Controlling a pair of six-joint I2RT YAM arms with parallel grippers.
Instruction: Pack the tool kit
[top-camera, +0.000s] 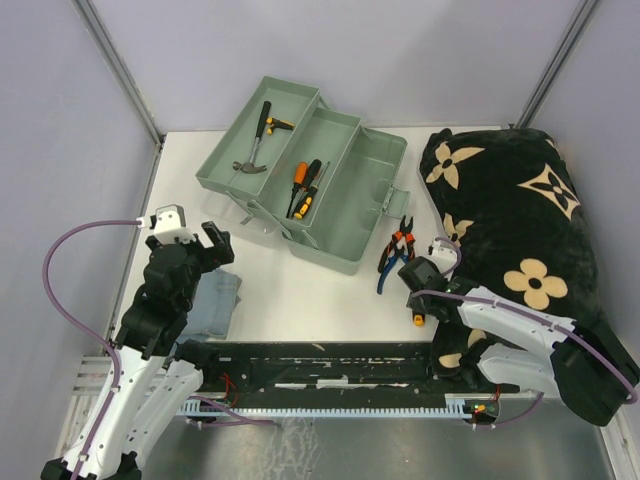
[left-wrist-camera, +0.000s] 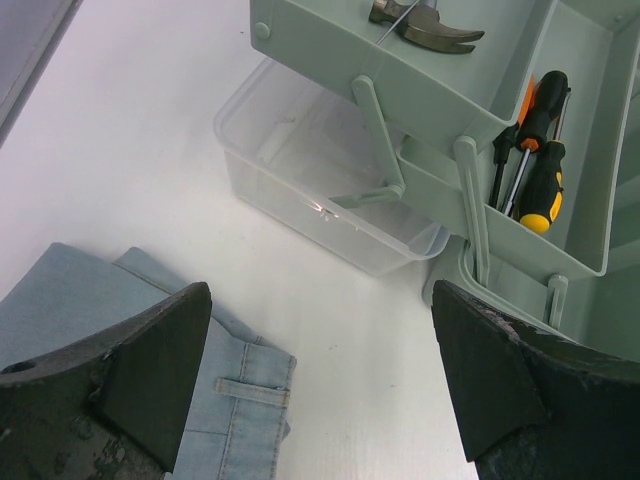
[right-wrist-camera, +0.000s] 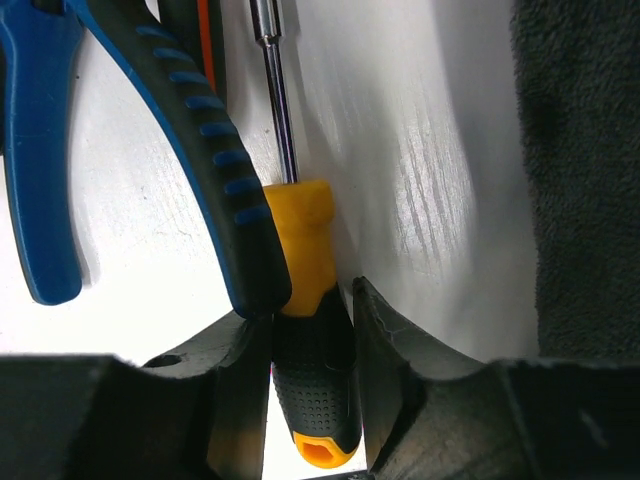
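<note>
- Right gripper (right-wrist-camera: 305, 320): jaws drawn in narrowly on the middle of the black rubber handle of a yellow-collared, steel-shafted screwdriver (right-wrist-camera: 300, 250). One pad is against the handle, and a thin pale sliver shows beside the other. The tool lies flat on the white table (top-camera: 300, 300).
- Left gripper (left-wrist-camera: 320, 300): jaws spread wide, holding nothing, above the folded pale-blue denim cloth (left-wrist-camera: 250, 400) at 8 o'clock on the table.
- Pale grey-green plastic toolbox (top-camera: 365, 190): toward 12 o'clock, trays folded out, with a clear plastic tub (left-wrist-camera: 320, 190) beside it. The small steel-headed hammer (top-camera: 258, 140) is in the 10 o'clock tray and orange-and-black and yellow-and-black screwdrivers (top-camera: 305, 185) are in the middle tray.
- Blue-and-black-handled pliers (right-wrist-camera: 215, 170): unpacked, on the table at 4 o'clock from the toolbox. One handle touches the screwdriver's collar.
- Hazard 1: the pliers' handle abuts the held tool, so a lift would probably drag or flip the pliers.
- Hazard 2: the hold sits around the middle of the handle, so the long shaft may droop or twist out.
- Hazard 3: the black fleece blanket with beige flowers (top-camera: 520, 220) lies just beside the gripper at 3 o'clock and could snag a finger.
</note>
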